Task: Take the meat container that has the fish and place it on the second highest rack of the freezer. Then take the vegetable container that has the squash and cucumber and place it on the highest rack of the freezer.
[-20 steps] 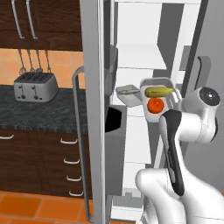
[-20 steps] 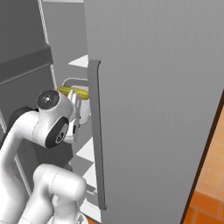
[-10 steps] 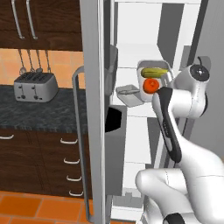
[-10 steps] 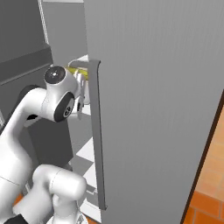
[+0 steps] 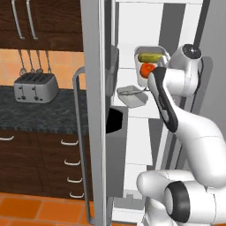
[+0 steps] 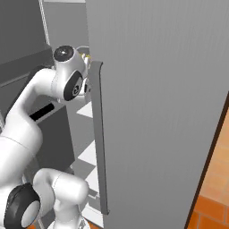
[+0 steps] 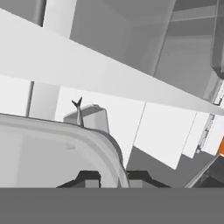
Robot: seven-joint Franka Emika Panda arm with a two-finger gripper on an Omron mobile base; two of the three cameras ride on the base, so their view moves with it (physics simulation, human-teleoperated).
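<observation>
The end effector (image 7: 113,177) is pinching the rim of the vegetable container (image 5: 151,64), holding it up inside the open freezer (image 5: 145,26). It hangs above the meat container (image 5: 131,96), which rests on a freezer rack with 1 fish inside.
</observation>
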